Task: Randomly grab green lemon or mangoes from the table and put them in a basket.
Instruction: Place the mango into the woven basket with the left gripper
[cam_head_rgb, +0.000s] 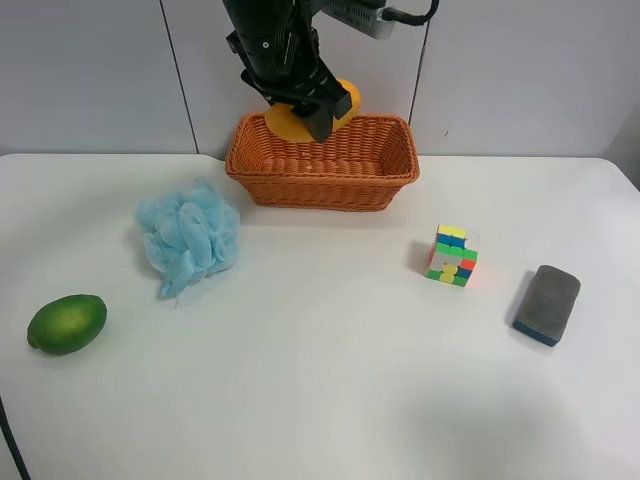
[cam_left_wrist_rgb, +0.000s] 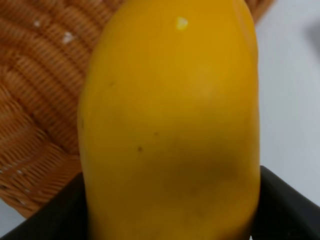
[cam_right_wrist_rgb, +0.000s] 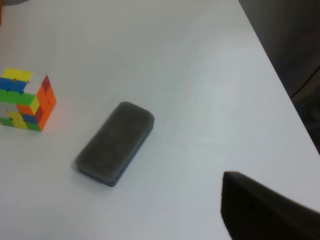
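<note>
One mango (cam_left_wrist_rgb: 170, 130), seemingly gripped, one green lemon (cam_head_rgb: 66, 324), one basket (cam_head_rgb: 322, 188)

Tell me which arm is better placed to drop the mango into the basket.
Left. Its tool holds the mango over the basket, while the right wrist view shows only the grey sponge and puzzle cube on the table, far from the basket.
</note>
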